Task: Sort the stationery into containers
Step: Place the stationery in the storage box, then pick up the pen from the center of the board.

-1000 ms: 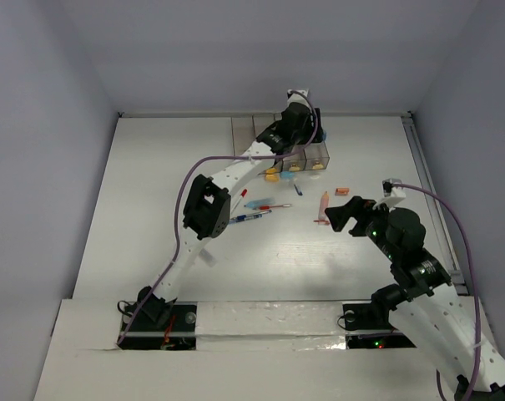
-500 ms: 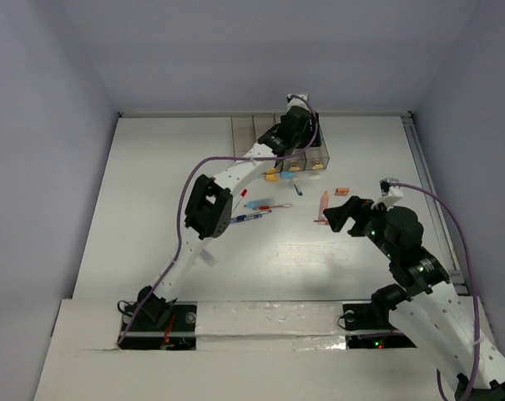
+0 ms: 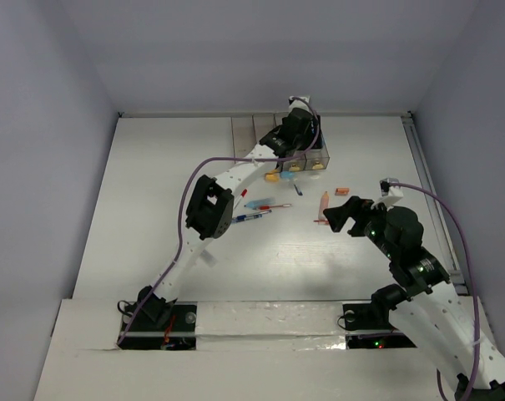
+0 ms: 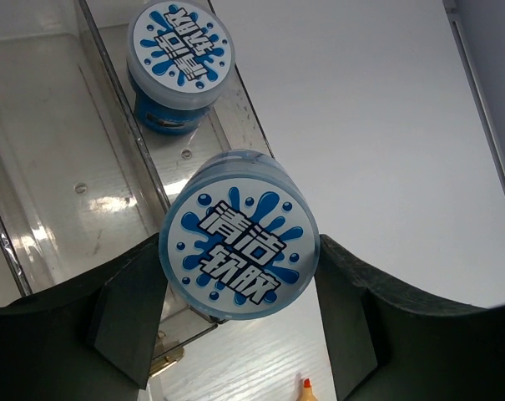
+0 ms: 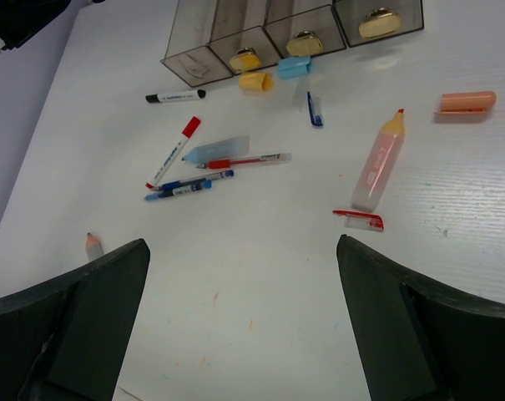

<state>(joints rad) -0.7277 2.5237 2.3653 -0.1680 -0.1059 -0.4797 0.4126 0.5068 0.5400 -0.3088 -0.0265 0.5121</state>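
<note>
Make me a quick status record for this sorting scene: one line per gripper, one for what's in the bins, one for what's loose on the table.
Left gripper: shut on a blue-white tub of cleaning gel, held over the end of the containers
Second tub of cleaning gel: lying inside the containers
Right gripper: open, empty, above the table
Loose on table: pink highlighter, orange cap, red-white marker, black marker, blue pen
By the container fronts: yellow cap

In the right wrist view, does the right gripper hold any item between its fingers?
No, the right gripper is open, and nothing sits between its two dark fingers.
</note>
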